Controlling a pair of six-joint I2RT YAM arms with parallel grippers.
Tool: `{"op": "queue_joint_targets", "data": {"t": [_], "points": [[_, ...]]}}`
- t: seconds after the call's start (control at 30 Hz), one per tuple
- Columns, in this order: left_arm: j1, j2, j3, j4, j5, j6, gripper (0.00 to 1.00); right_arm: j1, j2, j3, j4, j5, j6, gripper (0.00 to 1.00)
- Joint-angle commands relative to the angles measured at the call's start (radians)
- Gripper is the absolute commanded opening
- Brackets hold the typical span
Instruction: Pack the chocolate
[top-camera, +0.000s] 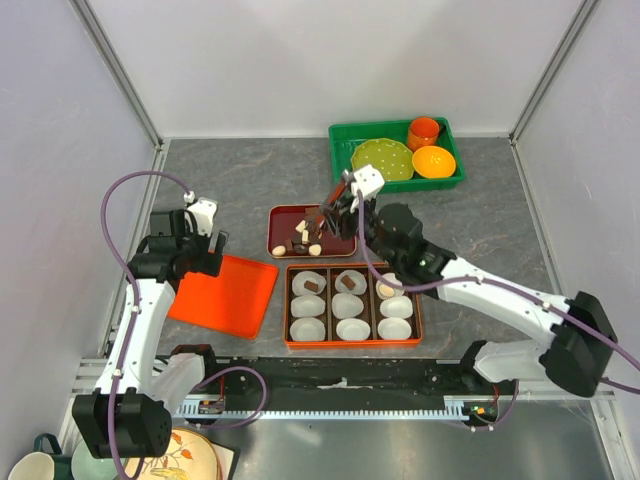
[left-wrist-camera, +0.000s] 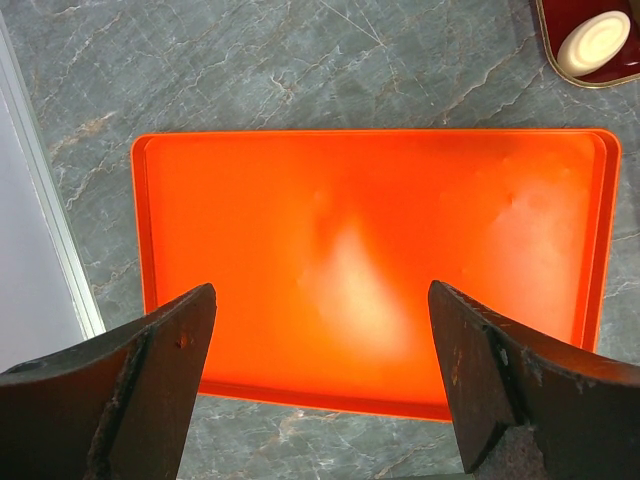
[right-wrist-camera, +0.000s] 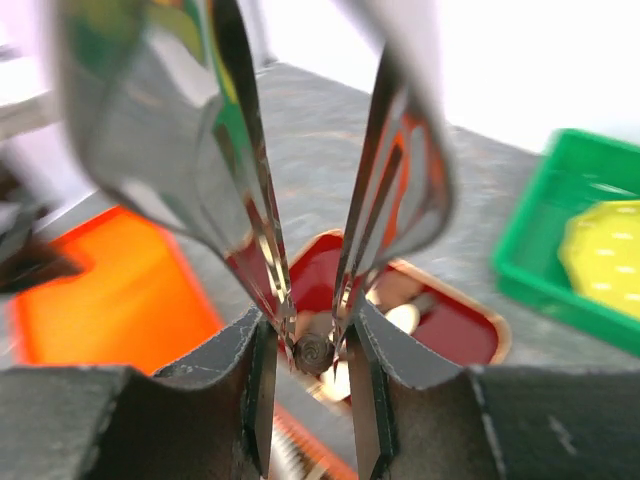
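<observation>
Now, one chocolate between the tongs.

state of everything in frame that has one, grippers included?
left gripper: open, empty, above orange tray
right gripper: shut on tongs
tongs: closed on dark chocolate
dark chocolate: pinched, above red tray
red tray: holds loose candies
orange tray: empty
box: open, some cups filled

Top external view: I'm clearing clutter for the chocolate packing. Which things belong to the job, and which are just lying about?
Job: chocolate, red tray, tongs, orange box, paper cups, perhaps flat orange tray.
Lying about: green bin, its dishes, mug, floral plate.
</observation>
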Motion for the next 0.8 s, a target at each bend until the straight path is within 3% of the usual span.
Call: {"op": "queue_joint_targets", "data": {"t": [0.0,0.27,0.77], "points": [[0.005,-0.016,0.044,-0.007,0.006,0.014,0.94,0.138,-0.102,-0.064,-0.064,0.001,-0.014,0.25],[0.005,-0.013,0.053,-0.01,0.01,0.007,0.94,0.307,-0.155,-0.142,-0.121,0.082,0.024,0.25],[0.005,-0.007,0.056,-0.011,0.01,0.005,0.94,0.341,-0.103,-0.195,-0.069,0.075,0.063,0.28]]}}
